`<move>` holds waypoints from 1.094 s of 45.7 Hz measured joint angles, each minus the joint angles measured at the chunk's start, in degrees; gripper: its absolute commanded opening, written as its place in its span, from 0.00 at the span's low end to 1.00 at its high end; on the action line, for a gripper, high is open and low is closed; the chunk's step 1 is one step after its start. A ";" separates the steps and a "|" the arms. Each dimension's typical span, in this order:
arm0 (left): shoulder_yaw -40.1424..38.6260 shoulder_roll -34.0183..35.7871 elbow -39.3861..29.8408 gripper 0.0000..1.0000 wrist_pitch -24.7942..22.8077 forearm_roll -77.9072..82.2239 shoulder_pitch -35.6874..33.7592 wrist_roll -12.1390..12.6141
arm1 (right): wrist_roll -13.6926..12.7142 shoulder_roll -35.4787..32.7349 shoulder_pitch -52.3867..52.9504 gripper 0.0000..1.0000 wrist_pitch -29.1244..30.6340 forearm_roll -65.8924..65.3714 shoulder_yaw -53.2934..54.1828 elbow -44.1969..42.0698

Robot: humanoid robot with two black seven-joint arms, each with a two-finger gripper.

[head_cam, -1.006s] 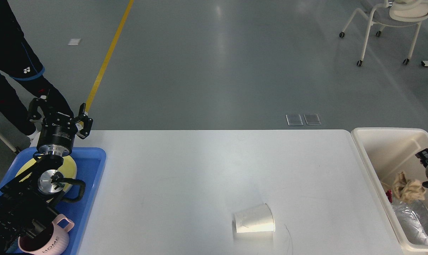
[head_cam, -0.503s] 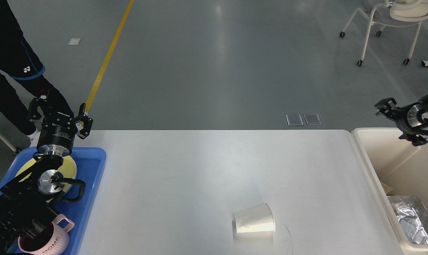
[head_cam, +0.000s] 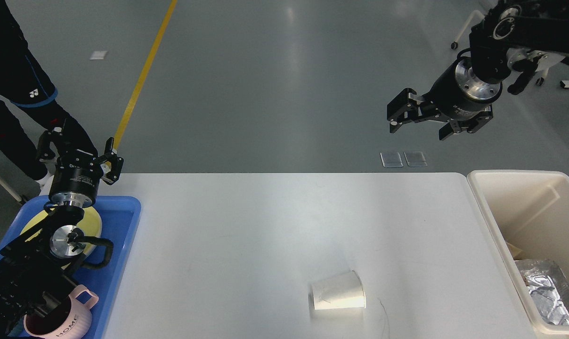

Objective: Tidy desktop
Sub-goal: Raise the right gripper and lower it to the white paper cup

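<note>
The desktop (head_cam: 265,226) is a wide white-grey tabletop. A white paper cup (head_cam: 337,291) lies on its side near the front, right of the middle. My left gripper (head_cam: 79,148) is open and empty, held above the back of the blue tray (head_cam: 122,235) at the left edge. My right gripper (head_cam: 420,124) is open and empty, high in the air beyond the table's far edge, up and left of the beige bin (head_cam: 524,207).
The blue tray holds a yellow plate (head_cam: 95,221) and a pink mug (head_cam: 60,322), partly hidden by my left arm. The bin holds crumpled foil (head_cam: 546,292). A person in dark clothes (head_cam: 16,80) stands at the far left. A wheeled chair (head_cam: 548,19) stands at the back right.
My right gripper has risen out of the bin and swung up and to the left. The crumpled brown paper beside it in the bin no longer shows. The left arm has not moved.
</note>
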 measured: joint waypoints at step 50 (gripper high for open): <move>0.00 -0.04 -0.05 0.97 0.05 0.01 0.00 0.00 | -0.60 8.30 -7.91 1.00 -20.25 51.19 -15.27 23.08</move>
